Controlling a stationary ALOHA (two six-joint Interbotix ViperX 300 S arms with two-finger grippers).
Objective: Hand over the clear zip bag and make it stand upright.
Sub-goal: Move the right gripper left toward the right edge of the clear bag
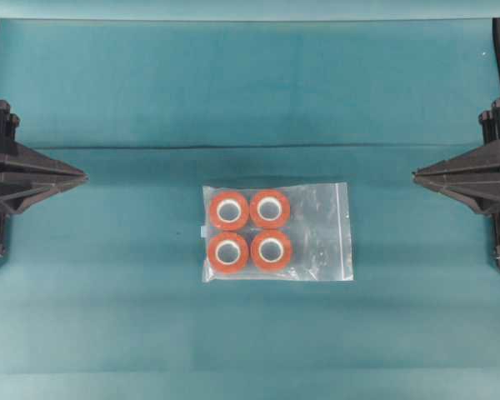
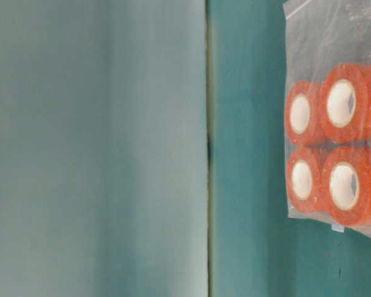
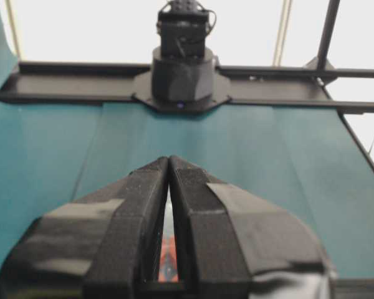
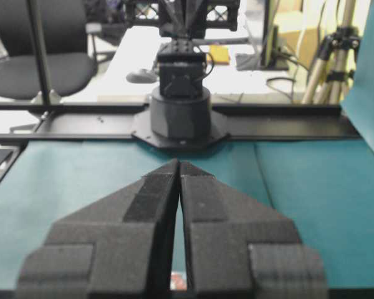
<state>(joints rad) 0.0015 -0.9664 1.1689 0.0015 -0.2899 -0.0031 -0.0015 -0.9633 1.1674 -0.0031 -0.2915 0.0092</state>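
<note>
Clear zip bag (image 1: pixel 277 232), crinkly transparent plastic holding four orange-red rolls, lies flat on teal table (image 1: pixel 108 317). Left hand (image 1: pixel 82 177) and right hand (image 1: pixel 417 176) closed, empty, well apart. Nothing done yet.

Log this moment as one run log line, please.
stage: not started | clear zip bag: flat on table, untouched | left pincer: shut, empty, away from bag | right pincer: shut, empty, away from bag
</note>
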